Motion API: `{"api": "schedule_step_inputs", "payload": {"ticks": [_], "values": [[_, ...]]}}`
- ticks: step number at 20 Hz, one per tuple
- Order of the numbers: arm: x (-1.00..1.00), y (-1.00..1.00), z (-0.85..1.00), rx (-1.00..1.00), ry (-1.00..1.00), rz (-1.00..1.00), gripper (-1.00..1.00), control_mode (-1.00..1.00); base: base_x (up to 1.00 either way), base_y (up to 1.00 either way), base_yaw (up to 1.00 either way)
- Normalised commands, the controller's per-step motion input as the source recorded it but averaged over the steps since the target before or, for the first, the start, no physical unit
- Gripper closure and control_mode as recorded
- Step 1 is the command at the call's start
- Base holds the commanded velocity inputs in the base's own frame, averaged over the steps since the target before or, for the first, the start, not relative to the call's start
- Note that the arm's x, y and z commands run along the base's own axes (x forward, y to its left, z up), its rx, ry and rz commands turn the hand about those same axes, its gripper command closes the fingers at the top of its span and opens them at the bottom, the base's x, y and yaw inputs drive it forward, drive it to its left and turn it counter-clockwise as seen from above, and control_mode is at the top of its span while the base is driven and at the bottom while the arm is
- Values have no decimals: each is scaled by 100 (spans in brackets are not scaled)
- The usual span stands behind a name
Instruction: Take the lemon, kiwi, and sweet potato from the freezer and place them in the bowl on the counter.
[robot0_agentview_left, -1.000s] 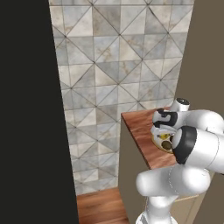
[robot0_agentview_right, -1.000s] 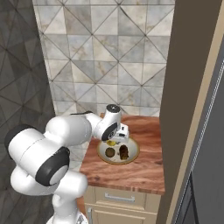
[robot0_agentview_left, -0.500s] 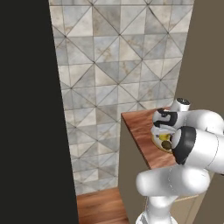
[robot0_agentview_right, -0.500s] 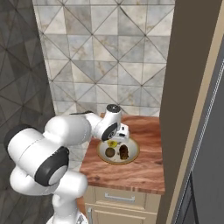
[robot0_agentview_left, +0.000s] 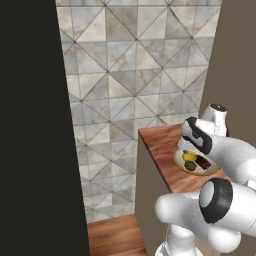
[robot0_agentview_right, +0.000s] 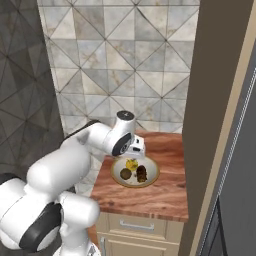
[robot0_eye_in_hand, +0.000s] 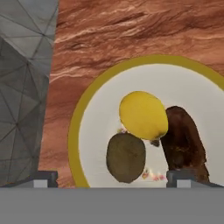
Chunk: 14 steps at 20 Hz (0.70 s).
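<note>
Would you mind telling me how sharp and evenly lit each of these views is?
Hand view: flat, even light, lemon and bowl rim slightly soft, no glare. Left base view: a large unlit black area fills the left side. Right base view: even lighting, counter grain readable, mild blur.

The counter (robot0_agentview_right: 160, 192) had a reddish-brown wood-grain top over a beige cabinet, butting against the tiled wall behind. Directly on it sat the bowl (robot0_eye_in_hand: 92, 113), cream-white with a tan rim, set toward the counter's left, about midway between front and back. The wood around the bowl lay bare.
</note>
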Motion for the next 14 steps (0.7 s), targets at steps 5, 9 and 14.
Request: {"api": "schedule_step_inputs", "payload": {"ticks": [5, 9, 14], "values": [[-33, 48, 73, -6, 1, -3, -100, -100, 0, 0, 0], [-41, 54, 84, -5, 7, -1, -100, -100, 0, 0, 0], [-62, 44, 83, -1, 5, 0, -100, -100, 0, 0, 0]]}}
